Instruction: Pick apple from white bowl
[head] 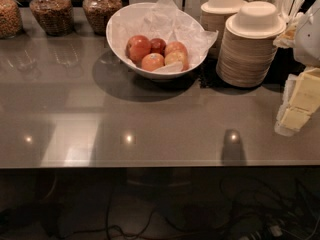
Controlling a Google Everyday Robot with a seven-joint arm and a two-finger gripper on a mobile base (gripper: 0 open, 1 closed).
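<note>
Nearest to us is the dark floor [60, 209] under the table, with black cables [125, 229] lying on it. Above it runs the front edge of the grey table [150, 129]. The table is shiny and shows little spots of light.

The apple [138, 47] sits in the white bowl [150, 75], on the left side of the pile. It is the biggest and reddest one. It rests on crinkly white paper [165, 19] that lines the bowl. A small dark red apple [158, 44] touches it. Paler orange apples [176, 55] lie toward the bowl's front and right. The bowl stands on the back half of the table and throws a dark shadow to its left.

Right of the bowl we see two stacks of beige bowls [250, 49]. Left of the bowl, at the back, stand glass jars [50, 11] full of brown bits.

The gripper [295, 109] hangs far to the right of the bowl, past the stacks, at the edge of our view. We cannot tell how far open it is. It is well apart from the apple, and it has hold of nothing that we can see.
</note>
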